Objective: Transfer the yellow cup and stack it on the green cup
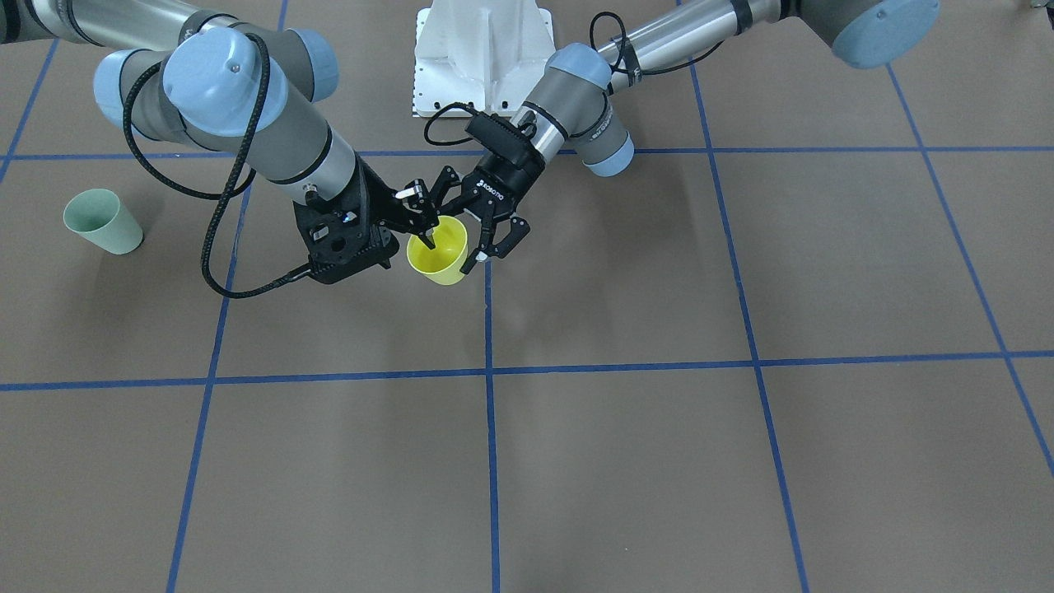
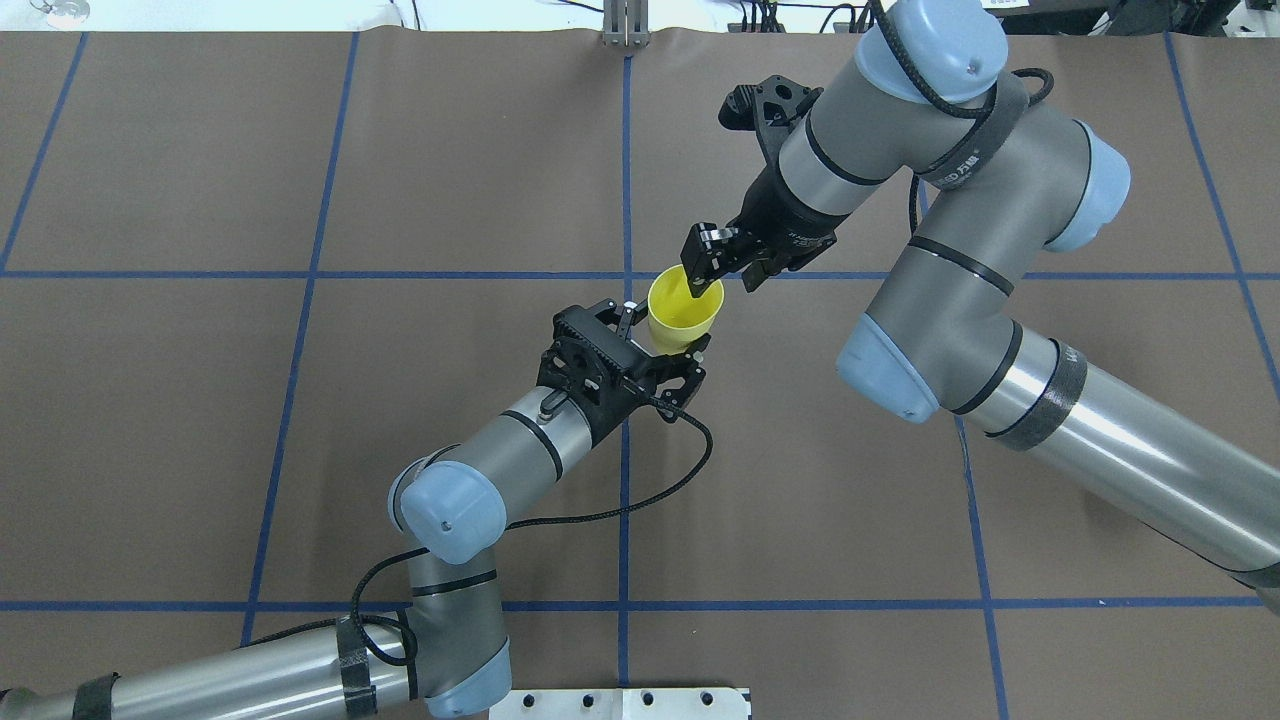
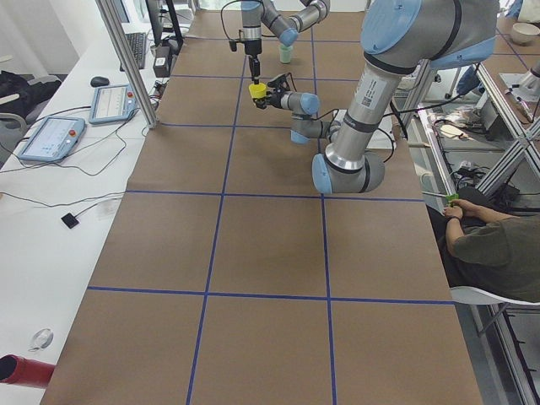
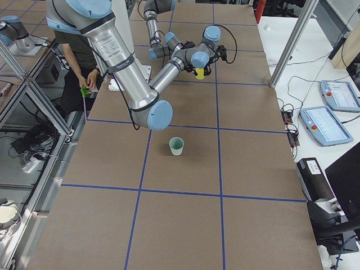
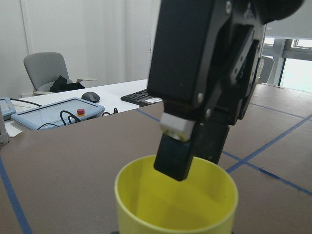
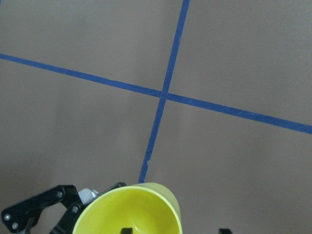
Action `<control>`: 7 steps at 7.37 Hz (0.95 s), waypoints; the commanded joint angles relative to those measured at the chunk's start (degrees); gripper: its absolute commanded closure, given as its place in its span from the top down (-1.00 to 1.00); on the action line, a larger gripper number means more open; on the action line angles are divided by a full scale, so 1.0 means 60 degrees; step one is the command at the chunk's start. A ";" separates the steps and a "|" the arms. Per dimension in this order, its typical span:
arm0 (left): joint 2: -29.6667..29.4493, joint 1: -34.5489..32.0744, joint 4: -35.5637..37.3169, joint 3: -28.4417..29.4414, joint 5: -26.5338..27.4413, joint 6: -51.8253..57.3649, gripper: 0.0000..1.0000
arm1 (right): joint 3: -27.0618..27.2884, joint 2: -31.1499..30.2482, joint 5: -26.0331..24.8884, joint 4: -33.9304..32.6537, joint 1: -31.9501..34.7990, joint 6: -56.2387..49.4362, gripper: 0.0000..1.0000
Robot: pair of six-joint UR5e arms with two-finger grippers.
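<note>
Overhead exterior view is showing the yellow cup (image 2: 676, 318) hanging in mid-air over the middle of the counter (image 2: 300, 450), right by a crossing of the blue tape lines (image 2: 625, 150). The right pincer (image 2: 722, 284) is sitting part open at the rim, 1 finger inside the cup and 1 outside. The left pincer (image 2: 667, 335) is sitting wide apart around the cup's lower half, 1 finger on each side, and it's holding the cup.

The green cup (image 1: 103, 222) is standing upright on the counter, well apart from all that, out on the robot's right side. The overhead view isn't showing it at all, and the right arm (image 2: 960, 270) is eating up a lot of that side.

Other stuff lying around:
- a white base plate (image 1: 482, 58) at the robot's end
- a black cable (image 2: 600, 515) looping off the left arm
- a person (image 3: 494, 245) sitting at the counter's edge
- 2 screen pads (image 3: 51, 139) on the white side desk
- an office chair (image 5: 46, 68) in the background

Both pincers are crowding the cup, but its base is still showing in the front view. The left wrist view is cutting off the cup's bottom and showing none of its own fingers. The right wrist view is only catching the cup's mouth at the bottom edge. The side views are too small for judging any grip.
</note>
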 commanded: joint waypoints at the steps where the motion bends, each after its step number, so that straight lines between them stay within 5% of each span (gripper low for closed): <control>1: 0.0002 0.0010 0.0004 0.0000 0.0005 0.0001 -0.42 | 0.0030 0.0092 -0.0028 -0.0432 -0.0153 -0.0107 0.32; 3: 0.0002 0.0010 0.0004 0.0000 0.0005 0.0001 -0.42 | -0.0043 0.0108 -0.0232 -0.0492 -0.0242 -0.0107 0.17; 7: 0.0002 0.0010 -0.0011 0.0000 -0.0009 0.0001 -0.42 | -0.0043 0.0181 -0.0277 -0.0654 -0.0271 -0.0107 -0.50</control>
